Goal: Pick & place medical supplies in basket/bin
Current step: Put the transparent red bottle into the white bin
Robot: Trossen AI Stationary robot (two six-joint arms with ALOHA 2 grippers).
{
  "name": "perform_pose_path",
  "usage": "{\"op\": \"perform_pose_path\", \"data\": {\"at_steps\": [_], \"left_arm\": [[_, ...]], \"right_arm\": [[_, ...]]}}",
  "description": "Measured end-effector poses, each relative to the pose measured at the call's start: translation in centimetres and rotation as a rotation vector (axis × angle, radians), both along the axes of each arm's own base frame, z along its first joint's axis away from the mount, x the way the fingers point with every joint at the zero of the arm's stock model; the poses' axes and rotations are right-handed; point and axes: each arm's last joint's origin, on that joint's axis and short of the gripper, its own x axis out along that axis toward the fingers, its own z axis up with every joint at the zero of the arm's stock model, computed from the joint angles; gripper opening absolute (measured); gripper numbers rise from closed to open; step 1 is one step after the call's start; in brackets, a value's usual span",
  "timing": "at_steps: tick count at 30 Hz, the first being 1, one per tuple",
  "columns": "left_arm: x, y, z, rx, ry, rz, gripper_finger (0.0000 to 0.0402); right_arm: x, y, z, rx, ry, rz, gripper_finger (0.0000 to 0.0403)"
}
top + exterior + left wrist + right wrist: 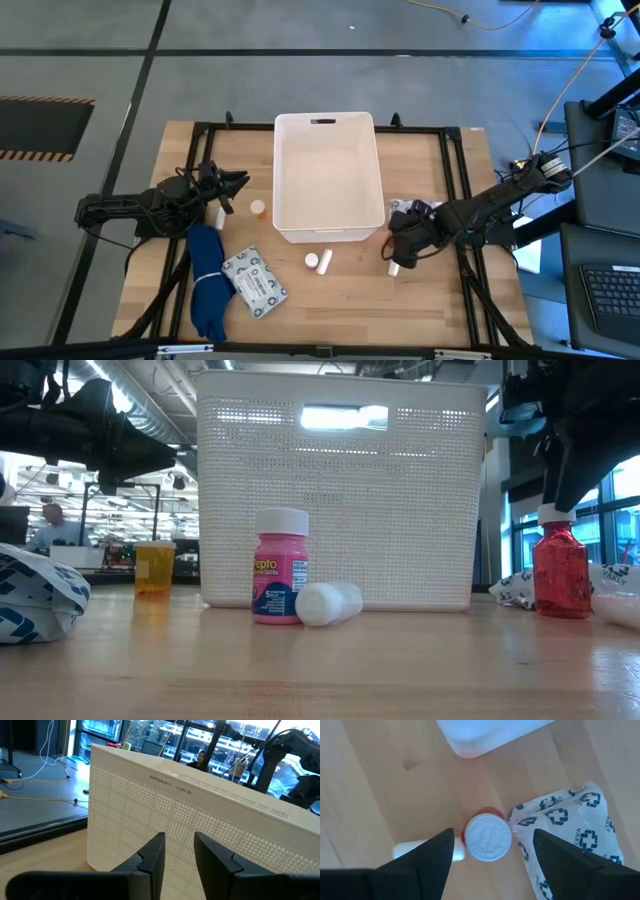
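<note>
The white basket (328, 175) stands mid-table, toward the far edge. My right gripper (492, 851) hangs open above the red bottle (560, 570), pointing down, one finger on either side of its white cap (488, 838) without touching it. The bottle stands upright on its base, off the basket's near right corner. Beside it lie a printed packet (565, 820) and a short white cylinder (405, 851), partly hidden by a finger. My left gripper (179, 855) is open and level, facing the basket's left wall (165, 820).
Left of the basket stands an orange vial (258, 209). Before its near wall are a pink white-capped bottle (280, 565) and a lying white cylinder (328, 603). A blue cloth (207, 280) and another printed packet (255, 280) lie near left. Bare wood shows along the near edge.
</note>
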Motion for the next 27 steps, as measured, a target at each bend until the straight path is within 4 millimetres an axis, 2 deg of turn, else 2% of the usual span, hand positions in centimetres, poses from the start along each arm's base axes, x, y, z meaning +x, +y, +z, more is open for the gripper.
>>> {"op": "perform_pose_path", "data": {"at_steps": [12,23,27], "left_arm": [[0.0,0.0,0.0,0.001,0.001,0.003,0.0098],[0.0,0.0,0.0,0.001,0.001,0.011,0.0098],[0.0,0.0,0.0,0.001,0.001,0.011,0.0098]], "right_arm": [[0.3,-0.3,0.0,0.008,-0.002,0.031,0.0273],[0.2,-0.3,-1.1,0.058,0.012,0.036,0.0273],[0.2,-0.4,-1.1,0.058,0.011,0.032,0.0258]]}}
